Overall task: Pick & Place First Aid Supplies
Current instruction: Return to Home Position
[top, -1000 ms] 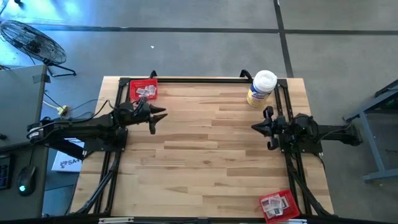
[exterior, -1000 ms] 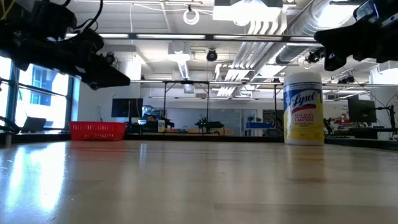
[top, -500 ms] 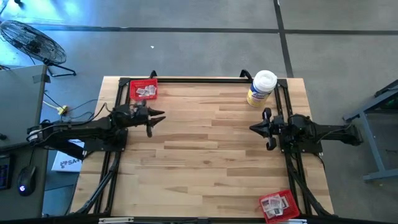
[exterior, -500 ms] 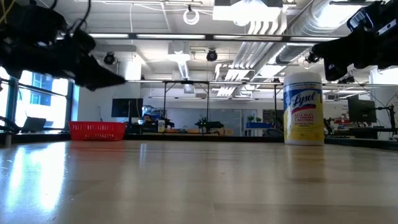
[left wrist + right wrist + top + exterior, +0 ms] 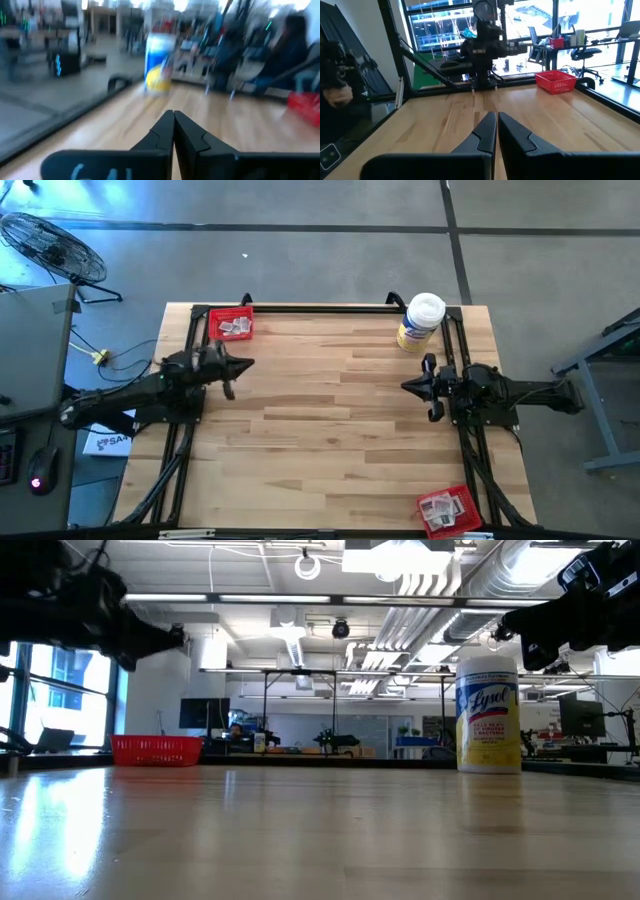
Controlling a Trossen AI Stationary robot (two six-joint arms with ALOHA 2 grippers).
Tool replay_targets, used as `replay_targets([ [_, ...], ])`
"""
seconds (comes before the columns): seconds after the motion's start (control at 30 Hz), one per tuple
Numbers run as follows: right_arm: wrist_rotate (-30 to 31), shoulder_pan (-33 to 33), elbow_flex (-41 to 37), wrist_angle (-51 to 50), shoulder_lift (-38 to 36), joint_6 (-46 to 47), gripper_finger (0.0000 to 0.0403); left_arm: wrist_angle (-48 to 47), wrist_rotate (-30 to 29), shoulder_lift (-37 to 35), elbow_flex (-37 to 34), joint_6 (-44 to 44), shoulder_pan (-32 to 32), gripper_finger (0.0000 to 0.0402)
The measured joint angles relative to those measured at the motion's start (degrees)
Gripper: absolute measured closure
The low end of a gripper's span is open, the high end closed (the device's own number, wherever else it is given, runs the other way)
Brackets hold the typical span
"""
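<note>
Well, the packets [image 5: 234, 328] lie in two places. One small heap sits inside the red tray [image 5: 213, 315] at the far left corner of the desk [image 5: 330, 430]. A second heap [image 5: 438, 506] sits inside the other red tray [image 5: 468, 518] at the near right corner. A white-lidded tub [image 5: 419, 322] with a yellow label stands upright at the far right corner, well apart from both trays.

My left tool [image 5: 173, 116] hangs above the left side of the desk, near the far-corner tray on its near side, and points toward the middle. Its wrist camera shows me the two fingers clenched tip to tip, gripping nothing. My right tool [image 5: 497, 116] hangs above the right side, near the tub, and points across at the left arm. Its fingers are likewise pressed together and empty. From desk level I see the far-corner tray and the tub standing along the far edge, with both arms held above the wood.
</note>
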Motion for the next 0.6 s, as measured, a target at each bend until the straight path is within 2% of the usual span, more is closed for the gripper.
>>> replay_targets([
  [0.1, 0.0, 0.0, 0.0, 0.0, 0.0, 0.0, 0.0391, -2.8, -0.8, -8.2, 0.0, 0.0, -2.5, 0.0398],
  [0.23, -0.1, 0.0, 0.0, 0.0, 0.0, 0.0, 0.0391, -3.6, -3.1, -7.6, 0.0, 1.5, -6.1, 0.04],
  [0.4, 0.1, 0.0, 0.0, 0.0, 0.0, 0.0, 0.0391, -4.9, -10.7, -7.4, -0.1, 1.5, -7.6, 0.0397],
  [0.6, 0.1, 0.0, 0.0, 0.0, -0.1, 0.0, 0.0391, -6.3, -9.7, -6.9, -0.1, -2.8, -7.6, 0.0396],
])
